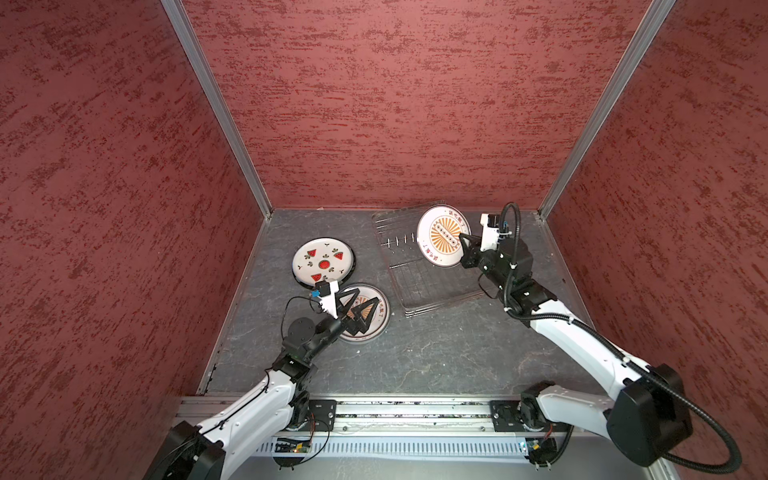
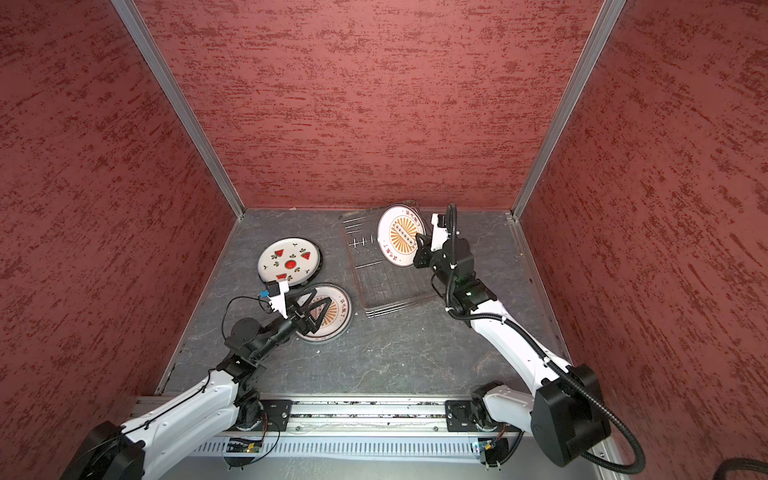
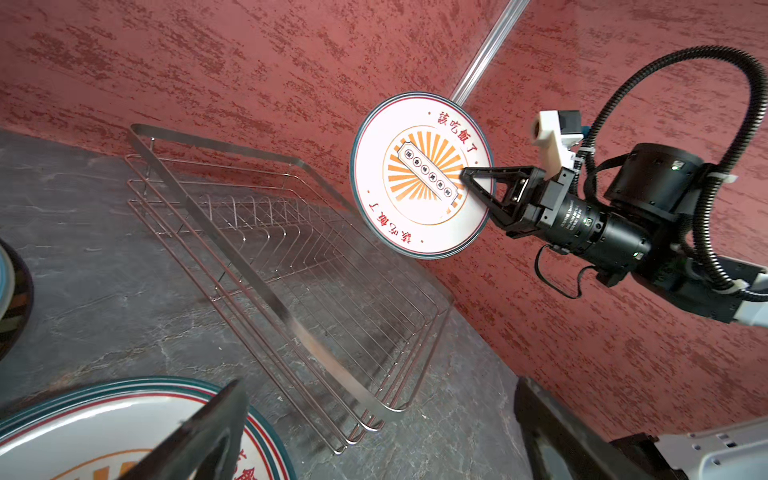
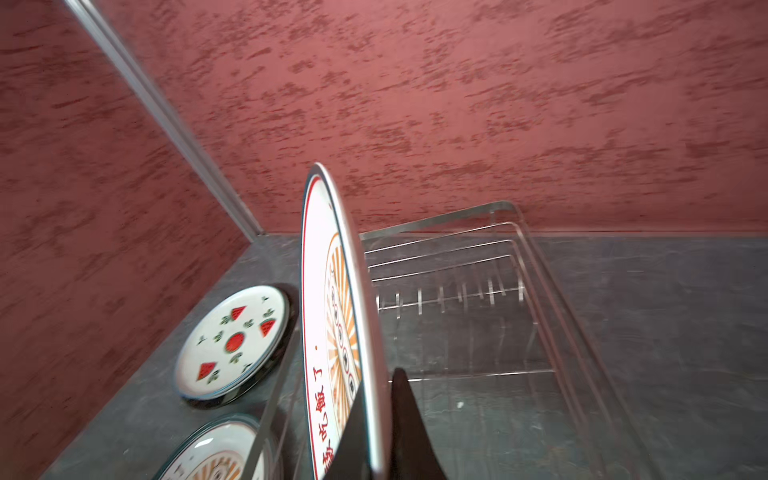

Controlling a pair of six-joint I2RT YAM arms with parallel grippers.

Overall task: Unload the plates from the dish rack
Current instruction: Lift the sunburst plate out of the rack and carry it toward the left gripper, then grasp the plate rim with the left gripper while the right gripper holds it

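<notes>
Over the middle of the dish rack point(image 1: 419, 282) point(image 3: 291, 257), well short of the back wall, the right hand point(image 1: 462, 237) point(image 2: 417, 237) point(image 3: 467, 176) is clamped shut on the rim of a sunburst plate point(image 1: 436, 239) point(image 2: 399, 235) point(image 3: 415, 178) point(image 4: 328, 311). The plate stands on edge. Its printed face, with orange rays and red characters, is turned away from the arm that holds it, towards the rack's left side. The hand pinches the edge nearest its own wrist, one finger on each face, so nearly the whole disc juts out beyond the fingertips and over the rack's wires. In the left wrist view the plate's lower edge seems to sit above the rack's rim, though I cannot say for certain that it is clear of the wires.

The rack lies flat on the grey surface point(image 1: 415, 361), set at a slant, with its row of short prongs just left of the held plate.

Left of the rack, well apart from it, a watermelon plate point(image 1: 322, 262) point(image 2: 289, 261) point(image 4: 232, 340) lies face up with a dark rim showing under it. Nearer the rack's front corner a second sunburst plate point(image 1: 380, 307) point(image 2: 338, 309) point(image 3: 104, 428) lies flat. The left hand point(image 1: 368, 296) point(image 2: 323, 297) hangs over this one with its fingers spread wide, holding nothing. They do not touch it.
</notes>
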